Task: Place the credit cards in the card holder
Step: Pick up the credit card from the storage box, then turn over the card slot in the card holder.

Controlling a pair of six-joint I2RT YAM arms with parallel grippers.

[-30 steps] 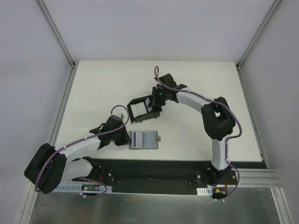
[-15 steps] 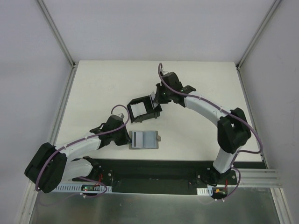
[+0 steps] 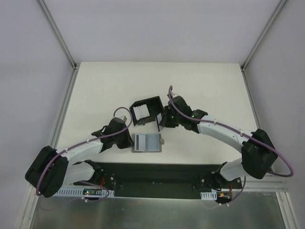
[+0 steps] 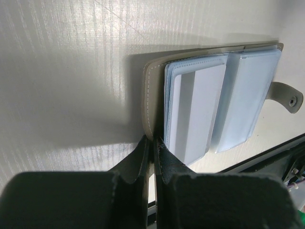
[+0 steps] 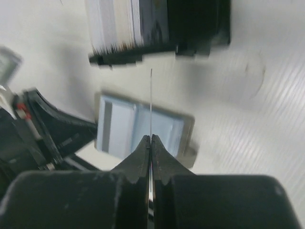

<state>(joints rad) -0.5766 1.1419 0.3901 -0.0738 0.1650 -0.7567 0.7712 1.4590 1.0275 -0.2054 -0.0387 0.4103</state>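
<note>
The black card holder [image 3: 153, 106] stands mid-table and also shows in the right wrist view [image 5: 200, 28]. A stack of white and dark cards [image 5: 124, 24] stands in it. My right gripper [image 3: 161, 123] is shut on a thin card [image 5: 151, 95], seen edge-on, between the holder and the open grey wallet [image 3: 147, 142]. In the right wrist view the gripper [image 5: 151, 138] hangs over the wallet [image 5: 119, 129]. My left gripper [image 3: 129, 141] is shut on the wallet's left edge; the left wrist view shows the gripper [image 4: 153, 143] pinching the grey cover [image 4: 148, 95].
The wallet's clear sleeves [image 4: 243, 95] lie open, its snap tab [image 4: 288, 98] at the right. The black base strip [image 3: 157, 174] runs just below the wallet. The table's side rails [image 3: 64, 114] bound the white surface.
My right gripper has left the holder's right side and moved toward me, over the gap by the wallet. The holder has stayed where it was. My left arm has stayed put.
</note>
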